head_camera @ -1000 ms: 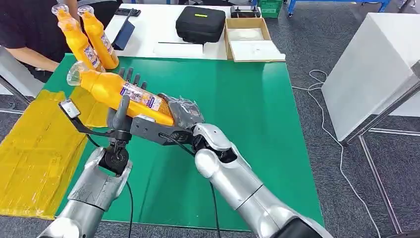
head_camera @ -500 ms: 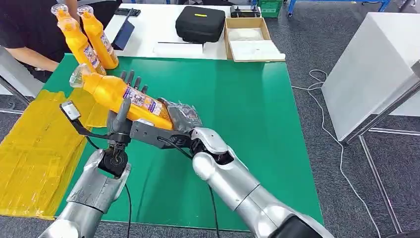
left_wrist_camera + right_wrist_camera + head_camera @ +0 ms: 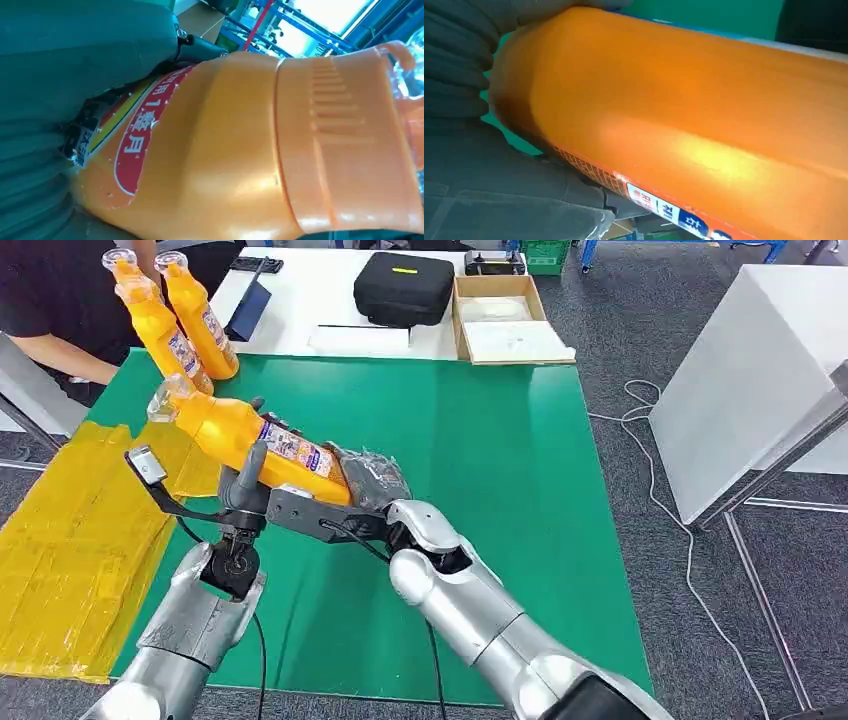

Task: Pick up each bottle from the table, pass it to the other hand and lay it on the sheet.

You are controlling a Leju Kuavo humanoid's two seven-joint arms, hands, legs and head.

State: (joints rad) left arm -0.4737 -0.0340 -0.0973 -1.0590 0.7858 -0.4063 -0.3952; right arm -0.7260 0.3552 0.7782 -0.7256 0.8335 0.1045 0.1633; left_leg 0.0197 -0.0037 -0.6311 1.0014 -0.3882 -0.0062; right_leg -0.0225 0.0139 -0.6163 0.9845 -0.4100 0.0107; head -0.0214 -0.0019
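An orange bottle (image 3: 245,432) with a clear cap and a printed label lies slanted in the air above the green table (image 3: 480,470), cap toward the far left. My right hand (image 3: 366,478), wrapped in clear plastic, grips its base. My left hand (image 3: 248,483) holds its middle, thumb across the front and fingers behind. The left wrist view shows the bottle (image 3: 240,150) close against the grey left hand (image 3: 60,75). In the right wrist view the bottle (image 3: 704,115) lies in the right hand (image 3: 469,65). The yellow sheet (image 3: 70,540) lies at the table's left side.
Three more orange bottles (image 3: 185,315) lean at the table's far left corner beside a person in black (image 3: 55,300). Behind stands a white table (image 3: 300,285) with a black case (image 3: 405,287) and a cardboard box (image 3: 505,320). A white cabinet (image 3: 750,380) stands right.
The bottle has shifted slightly with both hands. The left hand's fingers, earlier sticking up behind the bottle, now mostly hide behind it.
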